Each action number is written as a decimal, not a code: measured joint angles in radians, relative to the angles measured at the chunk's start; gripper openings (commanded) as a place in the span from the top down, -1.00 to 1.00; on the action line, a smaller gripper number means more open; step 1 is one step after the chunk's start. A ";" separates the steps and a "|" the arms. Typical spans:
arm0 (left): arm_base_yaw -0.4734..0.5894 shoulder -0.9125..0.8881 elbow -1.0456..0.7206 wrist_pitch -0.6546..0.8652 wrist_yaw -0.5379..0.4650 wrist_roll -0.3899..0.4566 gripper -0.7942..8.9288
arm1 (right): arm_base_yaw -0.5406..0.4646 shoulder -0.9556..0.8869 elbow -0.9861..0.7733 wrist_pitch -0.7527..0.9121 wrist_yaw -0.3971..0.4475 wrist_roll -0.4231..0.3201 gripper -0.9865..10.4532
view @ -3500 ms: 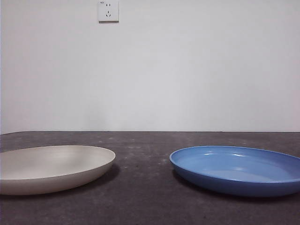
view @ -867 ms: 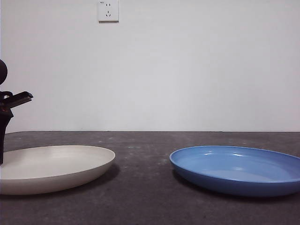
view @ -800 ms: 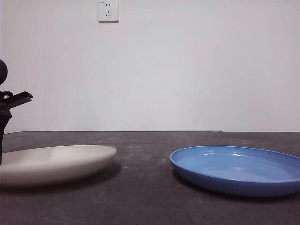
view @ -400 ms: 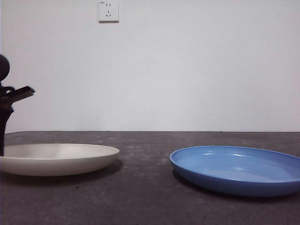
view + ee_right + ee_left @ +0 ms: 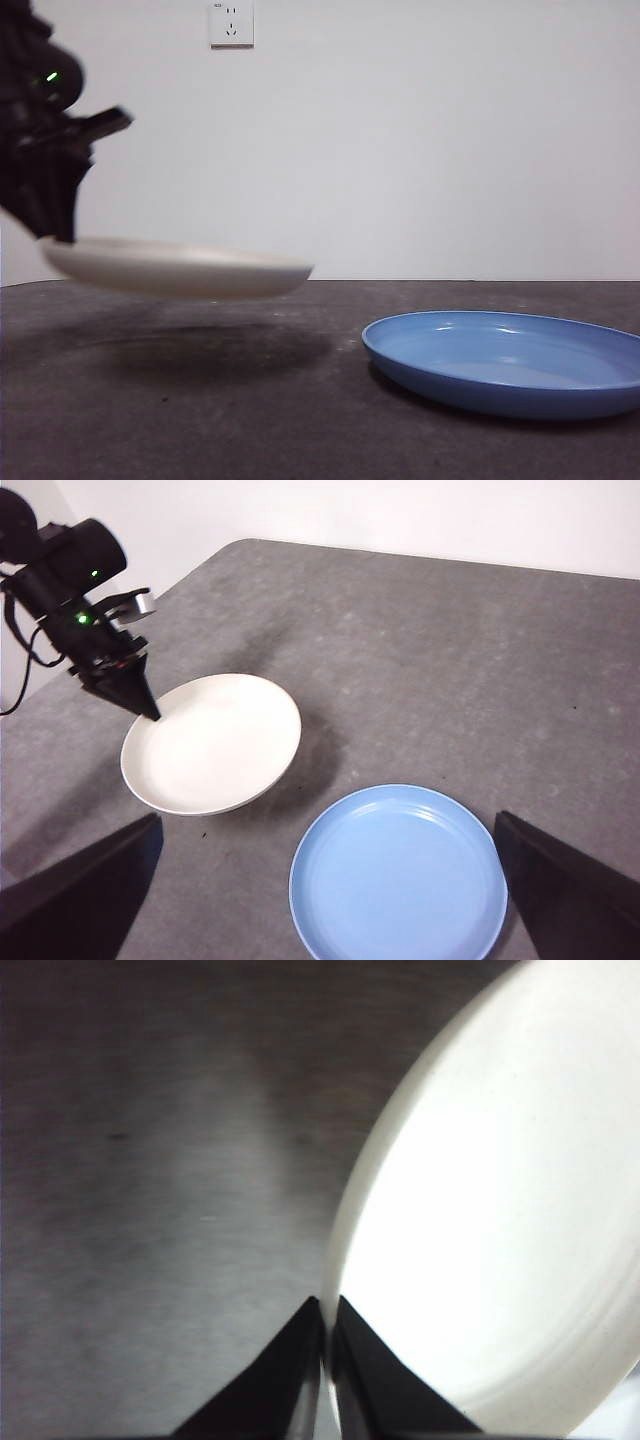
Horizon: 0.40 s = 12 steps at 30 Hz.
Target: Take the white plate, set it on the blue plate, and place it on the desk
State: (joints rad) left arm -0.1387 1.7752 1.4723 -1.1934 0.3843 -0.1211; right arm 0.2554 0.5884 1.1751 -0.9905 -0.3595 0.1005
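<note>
Resting nearest on the desk is the blue plate, flat, untouched and well apart from everything else, presumably left there as the landing spot. Farther back and off to the side hangs the white plate, clear of the tabletop with its shadow spread beneath it. It sits roughly level, sagging a little toward its free edge, because it is carried by one edge only. The left gripper is pinched closed on that rim: the left wrist view shows its two black jaws nearly meeting with the thin plate edge between them. An edge pinch suits so shallow a dish, though I judge it could swing or slip in transit. The right gripper waits high above the scene, its jaws spread wide with nothing in them. Farthest off, a wall socket sits on the white wall
</note>
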 measured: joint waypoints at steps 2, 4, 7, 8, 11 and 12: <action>-0.044 0.000 0.036 -0.019 0.000 -0.001 0.81 | 0.000 0.000 0.024 -0.019 0.001 0.000 -0.27; -0.096 0.000 0.069 -0.021 0.000 -0.009 0.81 | 0.000 0.000 0.045 -0.035 0.001 0.000 -0.27; -0.167 0.000 0.098 -0.006 0.000 -0.031 0.81 | 0.000 0.000 0.066 -0.061 0.001 0.000 -0.27; -0.193 0.000 0.105 -0.002 0.000 -0.039 0.81 | 0.000 0.000 0.071 -0.068 0.001 -0.001 -0.27; -0.262 0.000 0.115 0.035 0.013 -0.073 0.81 | 0.000 0.000 0.086 -0.104 0.002 -0.011 -0.27; -0.283 0.000 0.116 0.054 0.022 -0.085 0.81 | 0.000 0.000 0.092 -0.114 0.002 -0.016 -0.27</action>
State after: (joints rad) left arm -0.4217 1.7756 1.5883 -1.1397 0.4065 -0.2058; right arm 0.2554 0.5884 1.2671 -1.1049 -0.3580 0.0841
